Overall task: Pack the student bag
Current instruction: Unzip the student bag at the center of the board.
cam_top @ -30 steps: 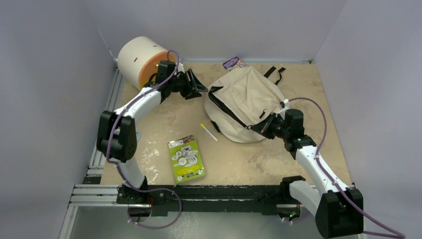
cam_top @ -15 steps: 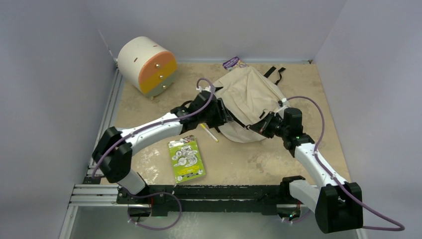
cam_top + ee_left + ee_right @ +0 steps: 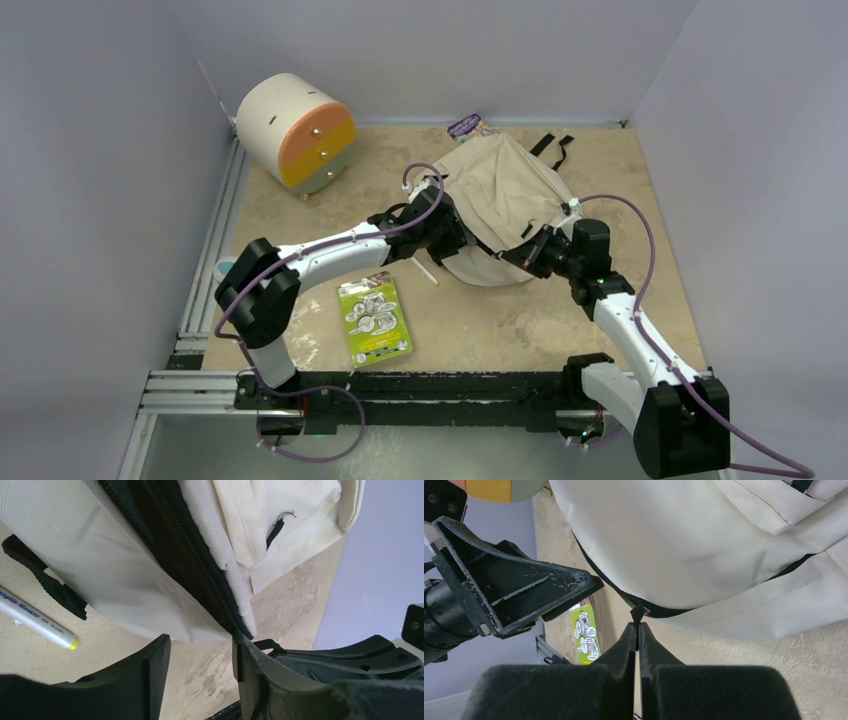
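Beige student bag (image 3: pixel 505 195) sat right ahead of my left gripper (image 3: pixel 200 641), jaws apart; my right gripper (image 3: pixel 638 625) pinched its zipper pull (image 3: pixel 637 613) tight.

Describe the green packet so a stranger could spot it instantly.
Start at the beige student bag on the table. Toward the near edge, left of it, lies the flat green packet. Colour sets it apart: the pen nearby is thin and white, the purple packet sits behind the bag.
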